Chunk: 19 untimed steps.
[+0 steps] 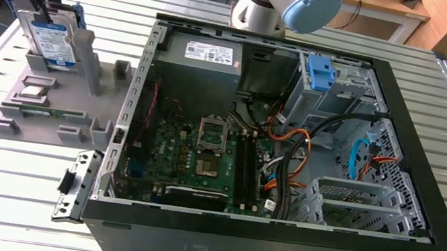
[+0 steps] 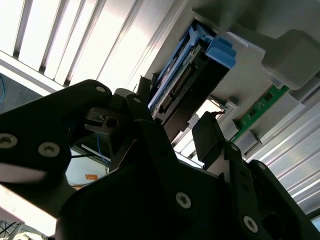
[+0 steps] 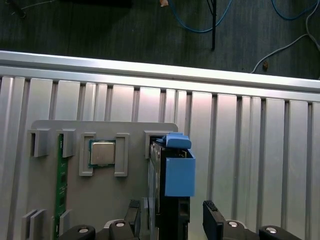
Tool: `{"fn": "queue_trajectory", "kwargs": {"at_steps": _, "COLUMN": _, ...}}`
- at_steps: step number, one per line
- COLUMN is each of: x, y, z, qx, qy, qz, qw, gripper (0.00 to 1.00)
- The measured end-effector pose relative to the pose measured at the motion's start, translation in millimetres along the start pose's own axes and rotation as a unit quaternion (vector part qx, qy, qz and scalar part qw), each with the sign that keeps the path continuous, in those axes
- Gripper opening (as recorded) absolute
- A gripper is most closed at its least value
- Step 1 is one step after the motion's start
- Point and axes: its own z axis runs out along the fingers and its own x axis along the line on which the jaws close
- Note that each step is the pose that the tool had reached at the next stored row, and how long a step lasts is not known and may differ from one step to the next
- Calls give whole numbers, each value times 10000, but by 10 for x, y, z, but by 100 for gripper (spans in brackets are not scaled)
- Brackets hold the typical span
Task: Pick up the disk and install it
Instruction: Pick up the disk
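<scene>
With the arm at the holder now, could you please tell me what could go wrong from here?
The gripper is open astride the upright disk, with gaps at both faces. Closing off-centre might tilt it in the grey holder's slot. Loose cables crowd the open case and might snag the disk later.
</scene>
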Motion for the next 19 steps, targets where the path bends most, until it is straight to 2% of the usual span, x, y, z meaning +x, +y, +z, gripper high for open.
{"fn": "queue_trajectory", "kwargs": {"at_steps": 8, "x": 0, "y": 0, "z": 0, "qx": -1, "qy": 0, "qz": 0, "qw": 10000, "gripper": 59}}
{"fn": "queue_trajectory", "kwargs": {"at_steps": 9, "x": 0, "y": 0, "z": 0, "qx": -1, "qy": 0, "qz": 0, "qw": 10000, "gripper": 47}}
{"fn": "queue_trajectory", "kwargs": {"at_steps": 10, "x": 0, "y": 0, "z": -1, "qx": -1, "qy": 0, "qz": 0, "qw": 10000, "gripper": 41}}
{"fn": "queue_trajectory", "kwargs": {"at_steps": 11, "x": 0, "y": 0, "z": -1, "qx": -1, "qy": 0, "qz": 0, "qw": 10000, "gripper": 41}}
{"fn": "queue_trajectory", "kwargs": {"at_steps": 12, "x": 0, "y": -1, "z": -1, "qx": -1, "qy": 1, "qz": 0, "qw": 10000, "gripper": 36}}
{"fn": "queue_trajectory", "kwargs": {"at_steps": 19, "x": 0, "y": -1, "z": 0, "qx": -1, "qy": 0, "qz": 0, "qw": 10000, "gripper": 36}}
